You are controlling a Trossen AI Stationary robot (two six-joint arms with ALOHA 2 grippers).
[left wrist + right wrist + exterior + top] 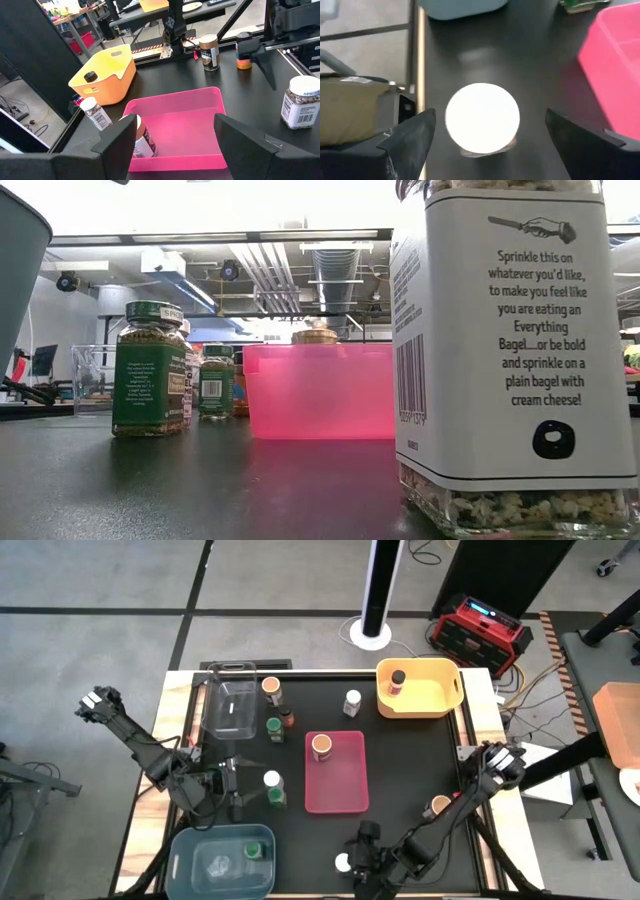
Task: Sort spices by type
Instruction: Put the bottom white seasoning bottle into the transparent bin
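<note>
Small spice jars stand about the black table. A white-lidded jar point(481, 117) stands upright near the table's near edge point(343, 863), large in the low view point(510, 350). My right gripper point(490, 131) is open just above it, one finger on either side of the lid, touching nothing. My left gripper point(175, 137) is open and holds nothing, at the table's left point(233, 785), facing the pink bin point(175, 125). An orange-lidded jar point(321, 747) stands in the pink bin, a black-lidded one point(398, 678) in the yellow bin point(440, 695), a green-lidded one point(253, 851) in the blue bin point(200, 840).
A clear bin point(232, 700) stands at the far left. Loose jars stand beside it point(271, 688) point(274, 727), at the far middle point(352, 700), by my left gripper point(271, 780) and at the right point(440, 806). The blue bin is well to the left of the white-lidded jar.
</note>
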